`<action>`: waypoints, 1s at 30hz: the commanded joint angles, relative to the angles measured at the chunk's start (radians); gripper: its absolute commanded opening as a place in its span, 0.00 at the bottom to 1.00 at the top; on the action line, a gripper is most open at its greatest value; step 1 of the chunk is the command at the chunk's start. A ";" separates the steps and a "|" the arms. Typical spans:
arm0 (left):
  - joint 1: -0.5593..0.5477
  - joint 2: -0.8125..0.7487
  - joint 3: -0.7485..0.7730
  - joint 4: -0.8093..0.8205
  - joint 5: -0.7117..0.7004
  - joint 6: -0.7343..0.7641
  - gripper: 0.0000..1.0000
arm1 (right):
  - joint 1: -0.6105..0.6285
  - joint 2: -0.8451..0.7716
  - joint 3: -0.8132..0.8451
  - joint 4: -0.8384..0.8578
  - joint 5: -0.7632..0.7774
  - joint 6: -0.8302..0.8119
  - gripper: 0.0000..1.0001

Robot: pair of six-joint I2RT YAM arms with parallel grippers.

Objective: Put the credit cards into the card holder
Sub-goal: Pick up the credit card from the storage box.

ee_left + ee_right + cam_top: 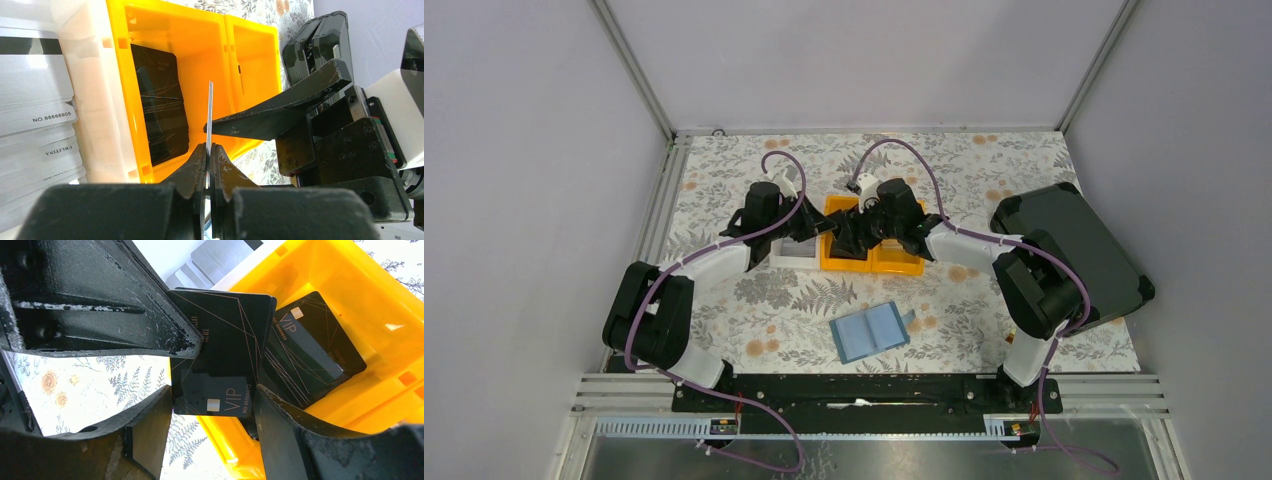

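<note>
One black VIP card, perhaps two stacked, is clamped in the left gripper over the orange bin. It looks stiff and slick, best pinched across its faces; the right gripper flanks it, jaws apart.

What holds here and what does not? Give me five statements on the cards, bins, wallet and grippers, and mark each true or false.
1. The left gripper is shut on a black VIP card. True.
2. The card holder lies folded shut. False: it lies open on the table.
3. The white bin holds pale cards. True.
4. The orange bin is empty. False: a second black card lies in it.
5. The right gripper is shut tight. False: its jaws stand apart, with the held card between them.
</note>
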 commanded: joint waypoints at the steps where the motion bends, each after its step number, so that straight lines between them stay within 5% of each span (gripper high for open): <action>1: 0.006 -0.046 0.033 0.006 -0.024 0.031 0.00 | -0.003 -0.003 0.049 -0.019 0.035 -0.024 0.65; 30: 0.006 -0.055 0.026 0.006 -0.022 0.036 0.00 | -0.001 -0.003 0.061 -0.048 -0.001 -0.043 0.71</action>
